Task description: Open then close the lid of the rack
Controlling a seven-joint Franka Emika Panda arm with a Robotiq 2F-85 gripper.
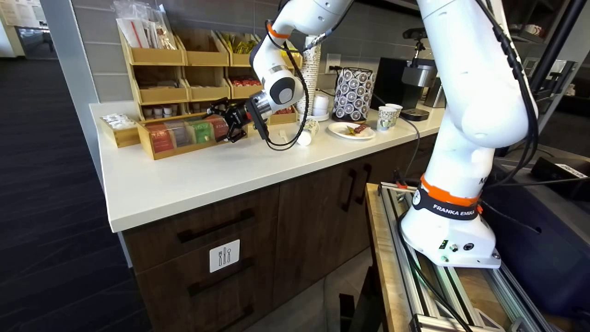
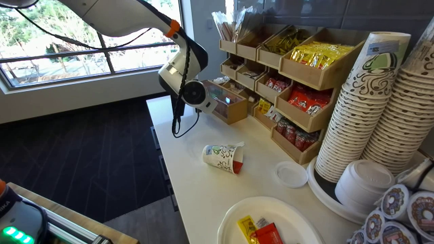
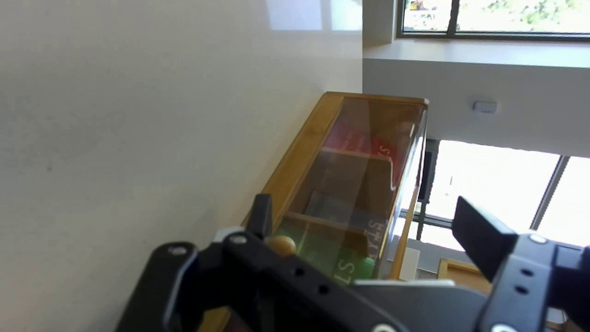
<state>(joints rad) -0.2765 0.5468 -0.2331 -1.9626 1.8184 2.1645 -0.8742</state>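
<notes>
The rack (image 2: 238,111) is set on the counter (image 1: 193,180), its see-through lid (image 3: 352,184) down. The gripper (image 3: 362,212) is spread wide. The little round knob (image 3: 282,246) should be pinched softly and lifted slowly, so the rack is not dragged.

Arm (image 2: 122,17) over the bench (image 2: 193,196) from top left, wrist (image 2: 195,93) hiding part of the wooden box (image 2: 237,110). Clear lid (image 2: 222,94) down on the box, glare on it. Tiered bins (image 2: 300,72) beside it hold sachets (image 2: 320,54). Paper cup (image 2: 218,157) on its side, something red (image 2: 237,166) in its mouth. White plate (image 2: 295,220) with yellow packet (image 2: 247,225) and red packet (image 2: 269,234). Left cup stack (image 2: 352,132) on a round tray (image 2: 327,200), flat disc (image 2: 291,174) just beside the tray. Pods (image 2: 395,203) bottom right.
</notes>
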